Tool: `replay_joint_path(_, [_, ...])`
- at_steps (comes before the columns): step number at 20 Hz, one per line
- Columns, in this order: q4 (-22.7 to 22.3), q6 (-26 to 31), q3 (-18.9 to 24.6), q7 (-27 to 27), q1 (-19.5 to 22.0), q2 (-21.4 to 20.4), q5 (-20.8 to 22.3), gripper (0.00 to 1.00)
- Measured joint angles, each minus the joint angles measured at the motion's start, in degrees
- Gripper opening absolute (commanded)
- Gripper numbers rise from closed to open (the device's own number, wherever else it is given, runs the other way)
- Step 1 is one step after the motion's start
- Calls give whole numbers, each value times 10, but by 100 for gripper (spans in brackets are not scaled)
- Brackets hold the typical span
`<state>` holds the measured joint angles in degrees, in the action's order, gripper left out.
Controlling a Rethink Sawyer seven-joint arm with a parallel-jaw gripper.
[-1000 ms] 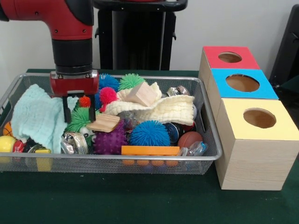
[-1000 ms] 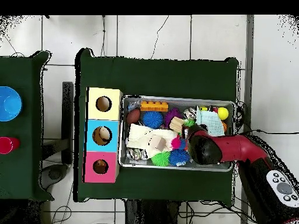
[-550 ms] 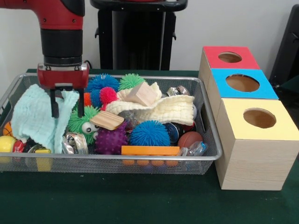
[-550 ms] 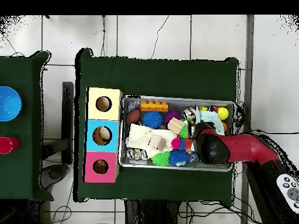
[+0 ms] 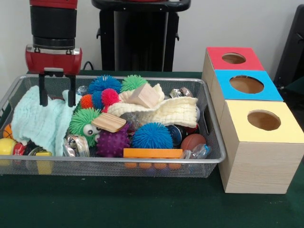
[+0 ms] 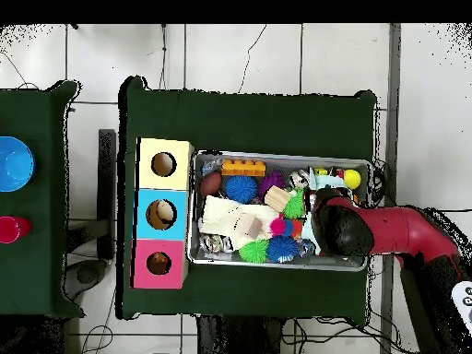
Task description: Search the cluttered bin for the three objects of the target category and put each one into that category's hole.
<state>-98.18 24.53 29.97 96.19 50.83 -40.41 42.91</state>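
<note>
The wire mesh bin (image 5: 118, 161) is full of clutter; it also shows in the overhead view (image 6: 277, 156). My gripper (image 5: 57, 102) hangs open and empty over the mint green cloth (image 5: 38, 118) at the bin's left end. In the overhead view the arm's head (image 6: 341, 230) covers the gripper. The red-topped box (image 5: 247, 61) with its round hole (image 5: 233, 58) stands farthest back in the row of boxes, and also shows in the overhead view (image 6: 159, 263). No striped tiger or duck shows clearly. A yellow thing (image 5: 6, 145) and an orange thing (image 5: 6, 131) peek out beside the cloth.
The bin holds a green spiky ball with googly eyes (image 5: 84, 122), blue (image 5: 152, 135), purple (image 5: 113, 142) and pink (image 5: 109, 97) spiky balls, wooden blocks (image 5: 145, 96), a cream cloth (image 5: 161, 111) and an orange brick (image 5: 152, 153). Blue-topped (image 5: 247, 84) and yellow-topped (image 5: 263, 121) boxes stand nearer.
The gripper has risen and moved left in the front view, from over the green spiky ball to over the mint cloth. It is still open and empty.
</note>
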Motion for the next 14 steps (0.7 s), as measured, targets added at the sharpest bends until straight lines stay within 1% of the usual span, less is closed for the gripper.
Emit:
replay_joint_path(9, [0, 0, 4, 0, 0, 19, 1, 100])
replay_joint_path(14, [0, 0, -4, 0, -2, 38, 5, 100])
